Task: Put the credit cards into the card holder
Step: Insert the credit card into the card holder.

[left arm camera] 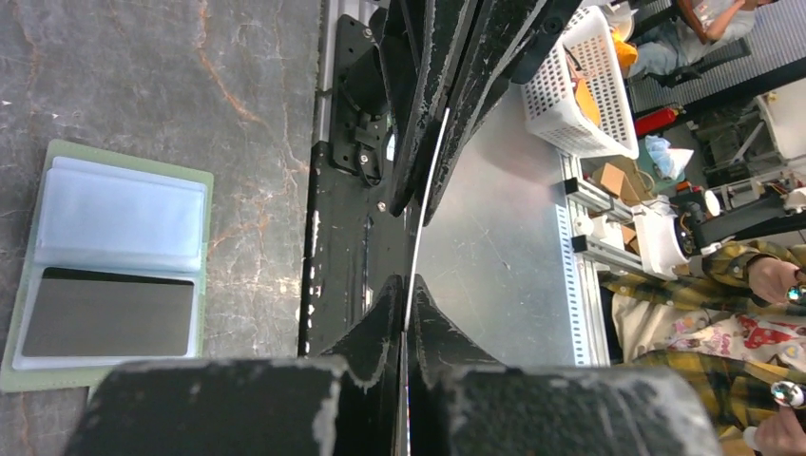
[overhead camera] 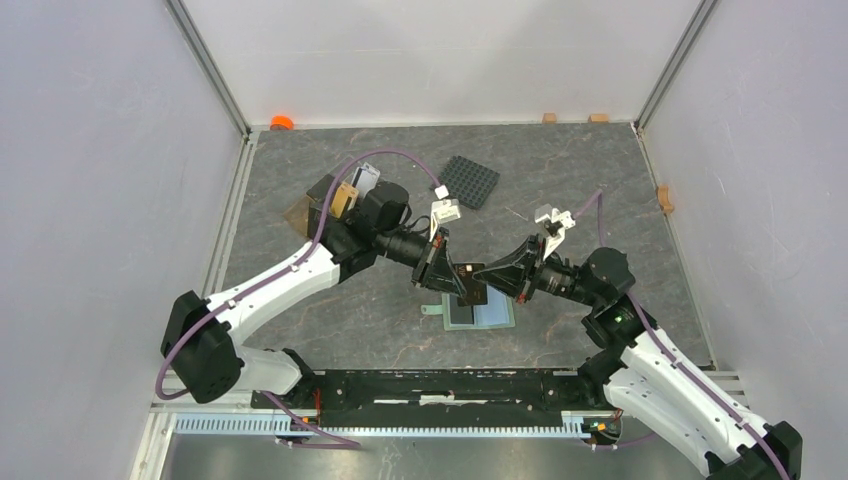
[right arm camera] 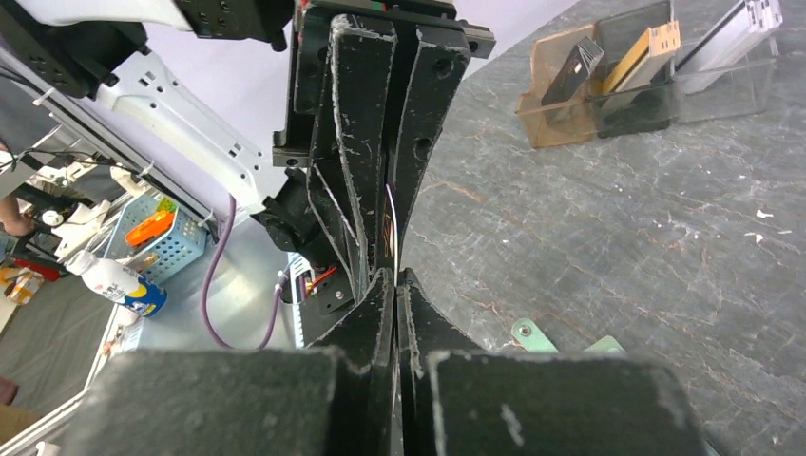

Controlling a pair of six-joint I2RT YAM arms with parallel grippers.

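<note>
The card holder (overhead camera: 492, 315) lies open on the table, sage-green outside and light blue inside, with a dark pocket (left arm camera: 109, 318). High above it, a dark credit card (overhead camera: 468, 284) is held flat between both grippers. In the left wrist view it shows as a thin pale line (left arm camera: 426, 204). My left gripper (left arm camera: 407, 309) is shut on one end of it, and my right gripper (right arm camera: 395, 283) is shut on the other end. In the top view the left gripper (overhead camera: 441, 272) and the right gripper (overhead camera: 497, 276) face each other. More credit cards, black (right arm camera: 575, 71), tan-gold (right arm camera: 648, 49) and white-grey (right arm camera: 743, 24), stand in a tray.
The brown open tray (overhead camera: 303, 212) sits at the back left, beside the left arm. A black studded square plate (overhead camera: 470, 181) lies behind the grippers. An orange object (overhead camera: 282, 122) rests at the back wall. The arms' black base rail (overhead camera: 450, 385) runs along the near edge.
</note>
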